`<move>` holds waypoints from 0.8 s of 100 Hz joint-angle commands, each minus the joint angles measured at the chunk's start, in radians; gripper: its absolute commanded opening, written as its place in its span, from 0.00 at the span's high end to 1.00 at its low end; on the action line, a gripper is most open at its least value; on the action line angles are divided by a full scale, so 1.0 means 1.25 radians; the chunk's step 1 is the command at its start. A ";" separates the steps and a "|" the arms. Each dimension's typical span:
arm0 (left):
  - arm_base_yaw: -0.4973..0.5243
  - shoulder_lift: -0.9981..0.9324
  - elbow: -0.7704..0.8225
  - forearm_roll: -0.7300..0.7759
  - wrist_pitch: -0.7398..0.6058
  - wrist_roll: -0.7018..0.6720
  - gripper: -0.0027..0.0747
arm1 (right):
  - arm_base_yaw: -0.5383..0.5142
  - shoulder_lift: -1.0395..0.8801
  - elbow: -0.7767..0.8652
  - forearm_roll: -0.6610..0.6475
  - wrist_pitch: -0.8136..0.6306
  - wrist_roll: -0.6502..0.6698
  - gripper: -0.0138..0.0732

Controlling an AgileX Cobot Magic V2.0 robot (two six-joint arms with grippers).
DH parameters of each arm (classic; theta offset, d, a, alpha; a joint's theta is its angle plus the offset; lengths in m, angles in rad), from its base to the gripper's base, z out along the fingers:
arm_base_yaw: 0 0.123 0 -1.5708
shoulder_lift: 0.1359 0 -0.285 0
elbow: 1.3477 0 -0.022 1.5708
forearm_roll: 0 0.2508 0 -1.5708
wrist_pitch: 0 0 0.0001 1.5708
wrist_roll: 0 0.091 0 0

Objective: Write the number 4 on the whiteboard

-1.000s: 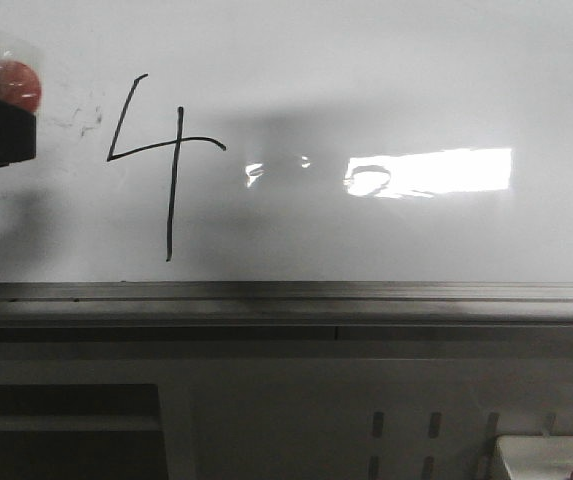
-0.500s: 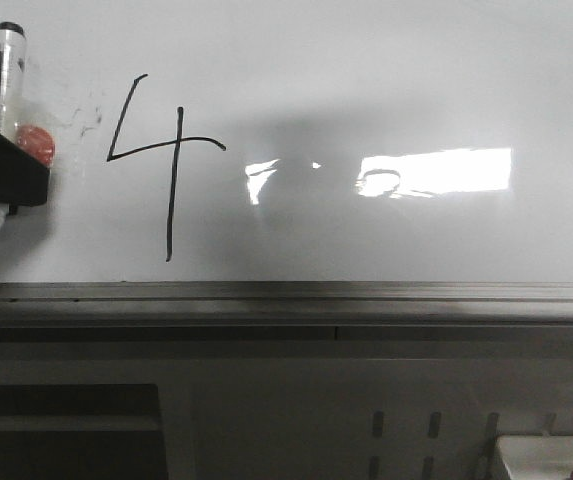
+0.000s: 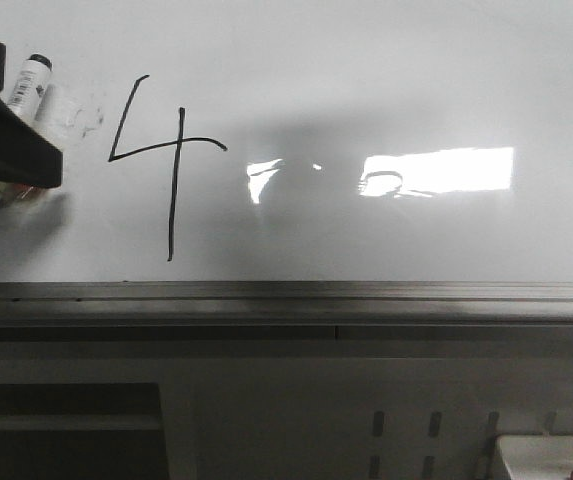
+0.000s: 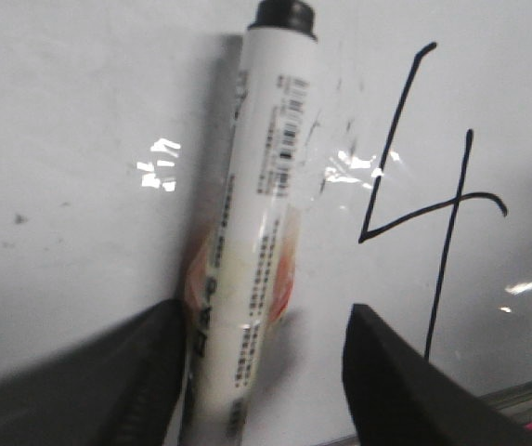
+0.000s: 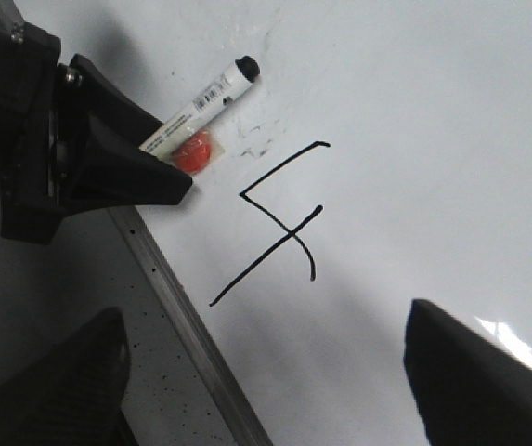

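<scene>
1. One marker, white-barrelled with a black end cap, being let go by the left gripper; black fingers spread wide in the left wrist view, with a reddish pad beside the barrel in the right wrist view (so opening, no longer closed on the marker).
2. One drawn 4 on the board, thin black strokes, open at the top, long upright stroke ending above the rail.
3. Marker just left of the 4 in the front view, tilted, capped end up; whether touching the board cannot be told.
4. Left gripper at the far left edge of the front view, casting a soft shadow on the board beneath it.
5. Seen from the right wrist: left gripper, marker and 4 together, marker clear of the strokes.
6. Two dark fingers of the right gripper at the edge of its own view, far apart, holding nothing, well away from the board.
7. One bright rectangular reflection right of the 4, with a smaller glint between them.
8. Few faint grey smudges between marker and 4.
</scene>
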 commanded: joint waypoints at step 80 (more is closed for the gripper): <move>0.003 -0.559 0.046 0.249 -0.011 0.003 0.99 | -0.005 -0.354 0.343 -0.001 -0.441 0.008 0.90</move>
